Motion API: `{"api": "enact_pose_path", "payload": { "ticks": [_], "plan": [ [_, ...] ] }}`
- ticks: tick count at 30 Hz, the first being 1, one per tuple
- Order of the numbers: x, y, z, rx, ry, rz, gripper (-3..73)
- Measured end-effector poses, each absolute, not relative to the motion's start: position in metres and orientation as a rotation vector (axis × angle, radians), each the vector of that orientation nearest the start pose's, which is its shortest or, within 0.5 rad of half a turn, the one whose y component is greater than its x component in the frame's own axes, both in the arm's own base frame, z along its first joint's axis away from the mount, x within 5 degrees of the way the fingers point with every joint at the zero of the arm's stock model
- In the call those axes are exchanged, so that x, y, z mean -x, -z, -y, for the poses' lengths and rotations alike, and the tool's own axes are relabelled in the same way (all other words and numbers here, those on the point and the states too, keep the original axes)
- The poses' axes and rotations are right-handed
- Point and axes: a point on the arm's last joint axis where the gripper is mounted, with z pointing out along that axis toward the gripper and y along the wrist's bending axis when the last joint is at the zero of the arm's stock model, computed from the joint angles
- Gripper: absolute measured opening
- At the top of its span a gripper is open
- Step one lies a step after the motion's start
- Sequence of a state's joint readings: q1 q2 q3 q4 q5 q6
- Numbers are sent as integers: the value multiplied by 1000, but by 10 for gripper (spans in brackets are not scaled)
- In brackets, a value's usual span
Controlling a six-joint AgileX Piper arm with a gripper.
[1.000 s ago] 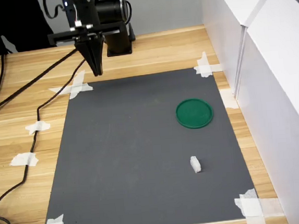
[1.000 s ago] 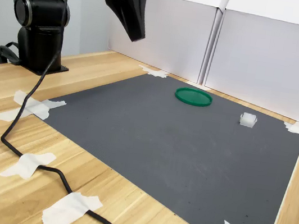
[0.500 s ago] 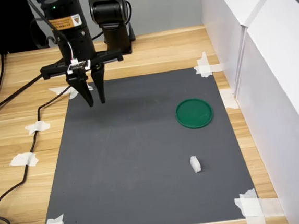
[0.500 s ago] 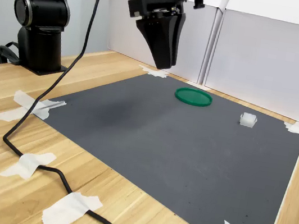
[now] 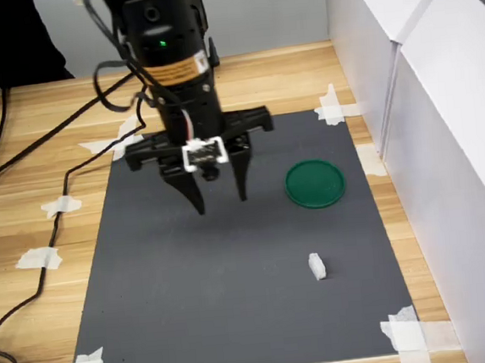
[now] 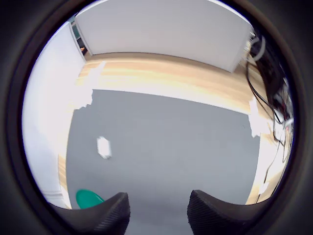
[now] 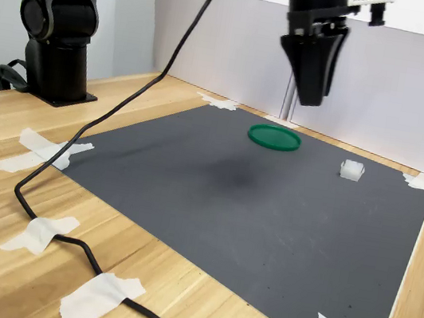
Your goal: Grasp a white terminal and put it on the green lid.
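The white terminal [image 5: 317,266] lies on the dark grey mat [image 5: 236,301], nearer the first exterior view's front right. The green lid [image 5: 315,183] lies flat on the mat a short way behind it. My gripper [image 5: 221,196] hangs above the mat's middle, to the left of the lid in the first exterior view, open with nothing between its fingers. In the second exterior view the gripper [image 7: 310,100] points down, high above the lid [image 7: 274,137] and the terminal [image 7: 351,171]. The wrist view shows both fingertips [image 6: 112,215], the terminal [image 6: 103,147] well beyond them and an edge of the lid [image 6: 88,198].
White panels [image 5: 440,113] wall off the first exterior view's right side. The arm's black base [image 7: 59,30] stands on the wooden table at the second exterior view's left. A black cable [image 5: 51,224] trails over the wood beside the mat. White tape pieces [image 5: 409,332] hold the mat's corners.
The gripper has swung from the mat's far left corner out over its middle, toward the lid, and its fingers have spread wider. Terminal and lid have not moved.
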State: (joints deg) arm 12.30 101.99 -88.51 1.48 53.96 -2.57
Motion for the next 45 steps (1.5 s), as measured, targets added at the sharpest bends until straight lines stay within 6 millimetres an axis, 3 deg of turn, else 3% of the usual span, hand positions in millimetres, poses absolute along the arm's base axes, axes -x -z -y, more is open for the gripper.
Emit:
{"api": "enact_pose_path", "payload": {
  "ticks": [6,10,20,36,41,45],
  "plan": [
    [-403,-269,-137,440,-129,-2707,510],
    [-409,-246,-156,440,-170,-2766,510],
    [-422,-212,-161,419,-171,-2809,510],
    [-430,-194,-164,409,-174,-2791,507],
    [-431,-193,-165,408,-176,-2783,395],
    [-432,-192,-165,408,-175,-2785,204]
  ]
}}
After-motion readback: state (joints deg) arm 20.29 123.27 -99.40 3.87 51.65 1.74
